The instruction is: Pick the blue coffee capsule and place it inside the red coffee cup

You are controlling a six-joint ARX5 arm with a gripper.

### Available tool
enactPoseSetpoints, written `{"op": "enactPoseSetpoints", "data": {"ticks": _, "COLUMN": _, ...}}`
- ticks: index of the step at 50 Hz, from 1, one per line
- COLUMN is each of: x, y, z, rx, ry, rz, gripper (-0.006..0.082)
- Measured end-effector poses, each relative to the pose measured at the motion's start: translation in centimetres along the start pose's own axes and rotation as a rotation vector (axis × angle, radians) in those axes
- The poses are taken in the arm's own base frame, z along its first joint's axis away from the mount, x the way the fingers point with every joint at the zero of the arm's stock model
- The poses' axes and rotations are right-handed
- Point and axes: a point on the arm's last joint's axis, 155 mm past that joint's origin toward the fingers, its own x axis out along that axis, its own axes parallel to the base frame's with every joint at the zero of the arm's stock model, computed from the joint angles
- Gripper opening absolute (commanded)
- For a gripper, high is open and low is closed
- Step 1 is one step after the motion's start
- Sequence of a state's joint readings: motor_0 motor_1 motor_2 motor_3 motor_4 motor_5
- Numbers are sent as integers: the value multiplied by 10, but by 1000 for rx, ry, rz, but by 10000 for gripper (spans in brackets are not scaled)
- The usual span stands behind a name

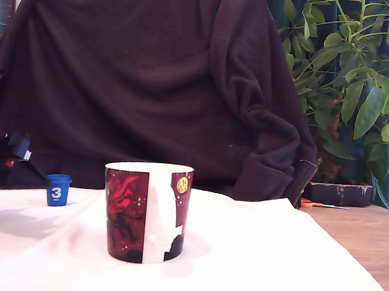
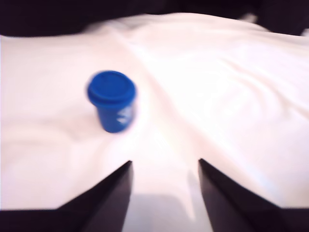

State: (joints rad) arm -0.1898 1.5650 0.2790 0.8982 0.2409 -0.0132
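My pincer (image 2: 164, 179) hangs released over the white cloth (image 2: 231, 96), its two dark fingers (image 2: 108, 198) spread with only bare cloth between them. Ahead of it and off to one side stands the blue coffee capsule (image 2: 112, 100), upright with its wide rim up, apart from both fingers. In the exterior view my pincer (image 1: 8, 158) sits low at the left edge and the capsule (image 1: 57, 189) stands just beside it.

The risk, as I judge it, is alignment: the capsule is not on the line between my fingers, so a straight advance would clip it with one finger and tip or shove it across the loose, wrinkled cloth. It is small and light, so a high pinch on the rim could also squirt it free.

The red coffee cup (image 1: 146, 212) stands upright, well beyond the capsule toward the exterior view's right. Its inside is hidden from both cameras, so I cannot tell what it holds.
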Motion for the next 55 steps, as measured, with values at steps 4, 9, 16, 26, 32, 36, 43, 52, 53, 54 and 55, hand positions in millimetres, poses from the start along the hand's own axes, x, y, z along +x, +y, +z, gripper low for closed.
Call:
{"op": "enactPoseSetpoints", "data": {"ticks": 4, "x": 3, "y": 3, "z": -3, "rx": 10, "ry": 4, "rz": 13, "gripper": 669}}
{"op": "enactPoseSetpoints", "data": {"ticks": 9, "x": 9, "y": 5, "z": -5, "rx": 13, "ry": 13, "rz": 14, "gripper": 669}}
{"op": "enactPoseSetpoints", "data": {"ticks": 16, "x": 23, "y": 8, "z": 11, "rx": 23, "ry": -21, "rz": 14, "gripper": 669}}
{"op": "enactPoseSetpoints", "data": {"ticks": 26, "x": 48, "y": 13, "z": 22, "rx": 26, "ry": -35, "rz": 7, "gripper": 669}}
{"op": "enactPoseSetpoints", "data": {"ticks": 32, "x": 58, "y": 15, "z": 11, "rx": 19, "ry": -3, "rz": 3, "gripper": 667}}
{"op": "enactPoseSetpoints", "data": {"ticks": 36, "x": 60, "y": 15, "z": 3, "rx": 13, "ry": 19, "rz": 3, "gripper": 663}}
{"op": "enactPoseSetpoints", "data": {"ticks": 43, "x": 61, "y": 13, "z": -1, "rx": 18, "ry": 30, "rz": -10, "gripper": 475}}
{"op": "enactPoseSetpoints", "data": {"ticks": 52, "x": 62, "y": 11, "z": 1, "rx": 31, "ry": 26, "rz": -21, "gripper": 107}}
{"op": "enactPoseSetpoints", "data": {"ticks": 53, "x": 62, "y": 11, "z": 1, "rx": 32, "ry": 26, "rz": -21, "gripper": 105}}
{"op": "enactPoseSetpoints", "data": {"ticks": 54, "x": 62, "y": 11, "z": 1, "rx": 32, "ry": 26, "rz": -21, "gripper": 105}}
{"op": "enactPoseSetpoints", "data": {"ticks": 55, "x": 62, "y": 11, "z": 1, "rx": 32, "ry": 26, "rz": -21, "gripper": 105}}
